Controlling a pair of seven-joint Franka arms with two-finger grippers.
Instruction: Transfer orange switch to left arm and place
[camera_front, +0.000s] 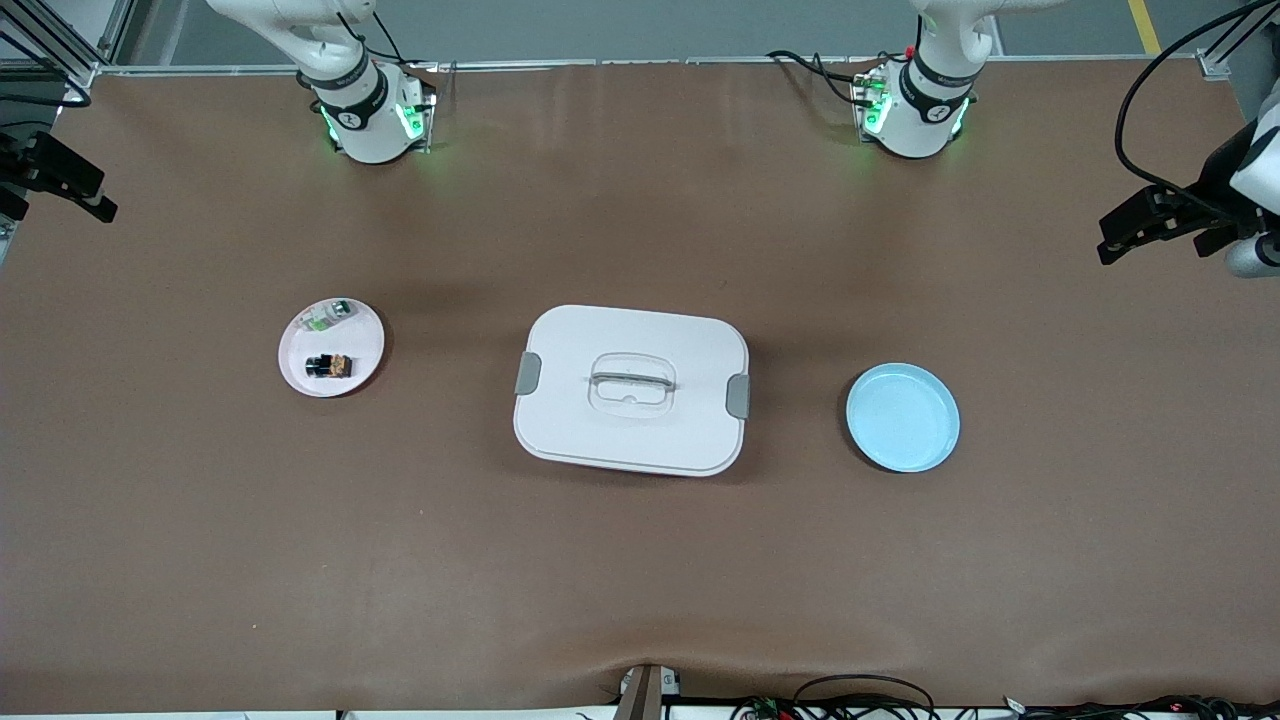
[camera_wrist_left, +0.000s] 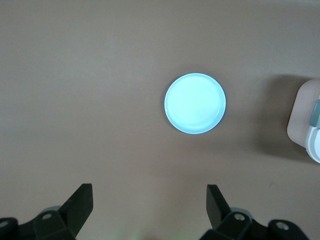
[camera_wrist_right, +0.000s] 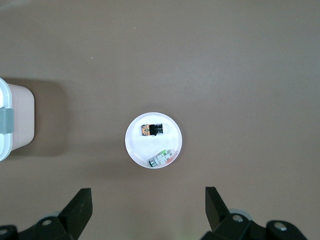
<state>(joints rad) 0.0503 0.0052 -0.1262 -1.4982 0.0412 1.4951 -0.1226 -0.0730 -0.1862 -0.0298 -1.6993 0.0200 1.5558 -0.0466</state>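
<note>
White plate (camera_front: 296, 372) holds orange switch (camera_front: 329, 366) (green-white component (camera_front: 331, 315) too).

The tabletop (camera_front: 640, 580) is plain brown all over. The box (camera_front: 632, 389) is white, with grey latches on two sides and a see-through handle on top. One plate (camera_front: 296, 368) is white. On it sits the orange switch (camera_front: 329, 366), which is black with an orange-brown part, and a small green-and-white piece (camera_front: 331, 315). The other plate (camera_front: 902, 417) is light blue. The arms (camera_front: 350, 70) are white with black bands, and green lights glow at their bases. Each gripper, left gripper (camera_wrist_left: 149, 212) and right gripper (camera_wrist_right: 148, 212), is black.
</note>
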